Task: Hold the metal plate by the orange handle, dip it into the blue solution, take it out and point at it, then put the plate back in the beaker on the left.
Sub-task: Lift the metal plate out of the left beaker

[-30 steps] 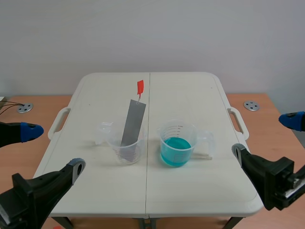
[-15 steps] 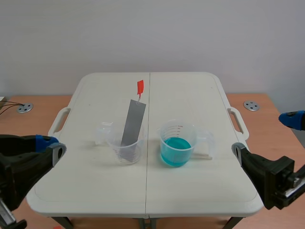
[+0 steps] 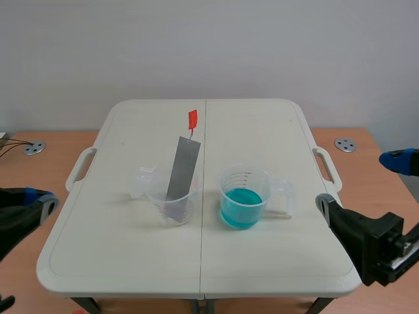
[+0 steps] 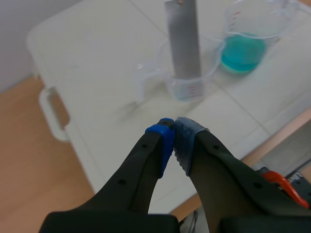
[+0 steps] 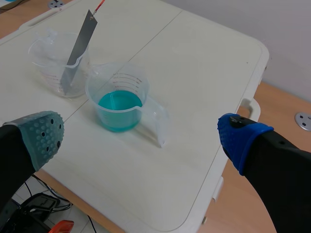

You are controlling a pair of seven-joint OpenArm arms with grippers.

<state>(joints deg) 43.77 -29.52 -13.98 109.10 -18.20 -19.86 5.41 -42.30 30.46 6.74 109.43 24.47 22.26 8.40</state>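
Observation:
A grey metal plate (image 3: 182,169) leans upright in the clear left beaker (image 3: 171,199), its orange handle (image 3: 192,120) sticking up at the far end. To its right stands a second clear beaker with blue solution (image 3: 241,207). My left gripper (image 3: 40,201) is shut on nothing at the table's left edge, well short of the plate (image 4: 183,41) and the left beaker (image 4: 187,73) ahead of it. My right gripper (image 3: 363,186) stands open off the right edge, with the blue beaker (image 5: 118,104), the plate (image 5: 77,51) and the handle (image 5: 100,5) ahead of it.
The white folding table (image 3: 203,261) has carry handles on both sides (image 3: 328,169). It stands on a wooden surface (image 3: 373,147) with round metal fittings. A plain wall is behind. Cables and an orange part (image 5: 56,226) lie below the near edge.
My left gripper has gone from wide open to shut and drawn back to the left, off the table's front corner. The right gripper and both beakers have stayed put.

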